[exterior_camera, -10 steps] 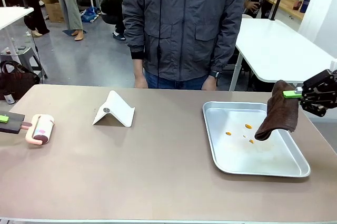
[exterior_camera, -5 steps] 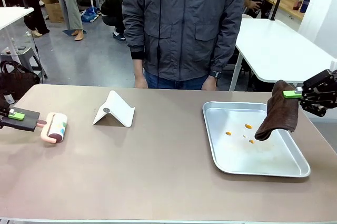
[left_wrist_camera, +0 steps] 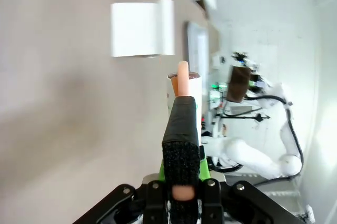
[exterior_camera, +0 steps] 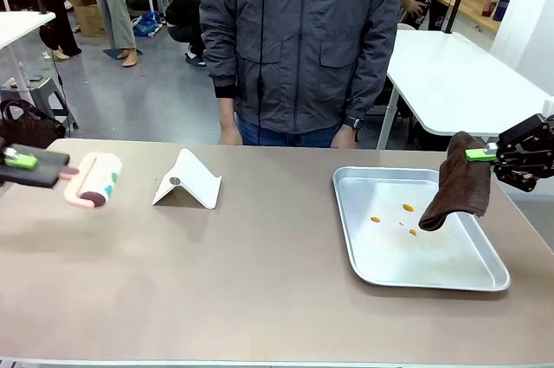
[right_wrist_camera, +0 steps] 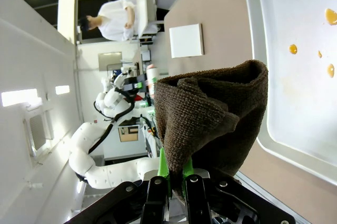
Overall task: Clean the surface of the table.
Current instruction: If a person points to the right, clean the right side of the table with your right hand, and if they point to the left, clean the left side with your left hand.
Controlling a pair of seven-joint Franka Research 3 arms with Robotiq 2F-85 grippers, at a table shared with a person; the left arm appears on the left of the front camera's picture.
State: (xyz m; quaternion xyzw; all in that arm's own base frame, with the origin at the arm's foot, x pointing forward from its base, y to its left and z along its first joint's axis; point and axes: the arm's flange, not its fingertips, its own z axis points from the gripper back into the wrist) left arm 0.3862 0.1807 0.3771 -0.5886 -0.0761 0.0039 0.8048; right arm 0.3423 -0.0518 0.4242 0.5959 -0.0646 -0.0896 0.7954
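Observation:
The tan-brown table (exterior_camera: 260, 290) stretches across the front view. At its left end my left gripper (exterior_camera: 54, 173) is shut on the pink handle of a lint roller (exterior_camera: 97, 179), whose head is held well above the tabletop. In the left wrist view the roller's handle (left_wrist_camera: 182, 76) sticks out past the shut left gripper (left_wrist_camera: 182, 109). On the right, my right gripper (exterior_camera: 474, 154) is shut on a dark brown cloth (exterior_camera: 460, 184) that hangs above the right edge of a silver tray (exterior_camera: 357, 247). The right wrist view shows the cloth (right_wrist_camera: 210, 113) bunched over the right gripper (right_wrist_camera: 176, 174).
A white folded stand (exterior_camera: 186, 180) sits left of centre near the far edge. The tray (right_wrist_camera: 258, 71) holds a few orange drops of liquid. A person in a grey jacket (exterior_camera: 299, 48) stands at the far side, hands down. White tables stand behind.
My left gripper has carried the lint roller to the right and lifted it higher. The right arm and the cloth have stayed put.

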